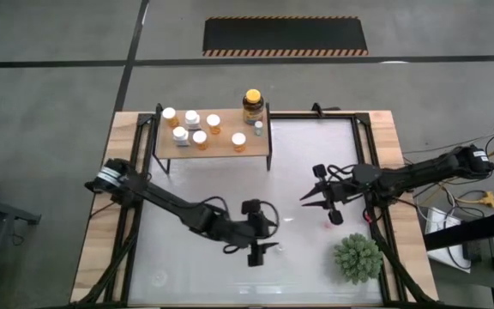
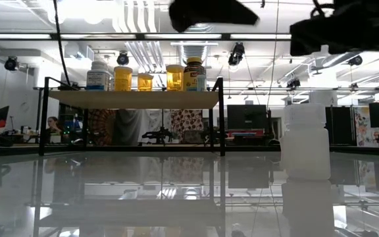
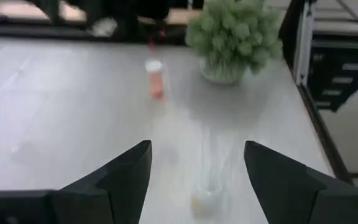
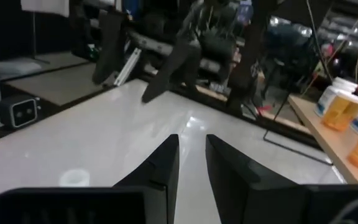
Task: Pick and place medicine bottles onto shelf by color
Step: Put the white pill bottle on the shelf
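A small white bottle [image 3: 207, 183] stands on the white tabletop, also in the high view [image 1: 270, 249] and the low view [image 2: 304, 141]. My left gripper [image 3: 196, 149] is open, with one finger on either side of this bottle and a gap on both sides; in the high view it [image 1: 258, 251] is near the table's middle front. An orange bottle with a white cap [image 3: 156, 78] stands farther right on the table [image 1: 327, 225]. My right gripper [image 4: 191, 146] waits empty right of centre [image 1: 305, 198], its fingers almost together. The shelf [image 1: 213, 142] at the far left holds several white and orange bottles and a yellow-capped amber jar [image 1: 252, 105].
A spiky green plant [image 1: 357, 257] stands at the near right of the table, close to the orange bottle, and also shows in the left wrist view [image 3: 232, 34]. The shelf's black frame legs [image 2: 220, 115] stand on the far part of the table. A black frame runs along the table's edges.
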You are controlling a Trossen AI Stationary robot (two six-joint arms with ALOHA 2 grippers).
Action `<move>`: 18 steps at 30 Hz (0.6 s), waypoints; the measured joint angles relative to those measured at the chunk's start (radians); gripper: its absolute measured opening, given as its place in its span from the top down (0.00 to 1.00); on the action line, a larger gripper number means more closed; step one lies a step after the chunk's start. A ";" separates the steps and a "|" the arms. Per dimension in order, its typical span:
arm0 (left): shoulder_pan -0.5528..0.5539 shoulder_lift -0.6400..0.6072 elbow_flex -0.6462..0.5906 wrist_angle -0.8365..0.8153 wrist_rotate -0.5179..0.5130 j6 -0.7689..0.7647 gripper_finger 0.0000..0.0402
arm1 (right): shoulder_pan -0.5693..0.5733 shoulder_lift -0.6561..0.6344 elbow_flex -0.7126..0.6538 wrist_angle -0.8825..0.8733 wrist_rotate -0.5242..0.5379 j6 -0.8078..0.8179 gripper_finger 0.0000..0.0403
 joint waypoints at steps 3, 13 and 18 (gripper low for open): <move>0.001 0.075 0.068 -0.046 0.033 0.003 0.39 | 0.000 -0.019 -0.049 0.060 0.000 -0.004 0.83; 0.015 0.280 0.198 -0.131 0.049 0.047 0.25 | 0.000 -0.092 -0.079 0.044 0.007 0.023 0.84; 0.018 0.301 0.204 -0.097 0.097 0.050 0.25 | 0.000 -0.105 -0.089 0.024 0.007 0.053 0.84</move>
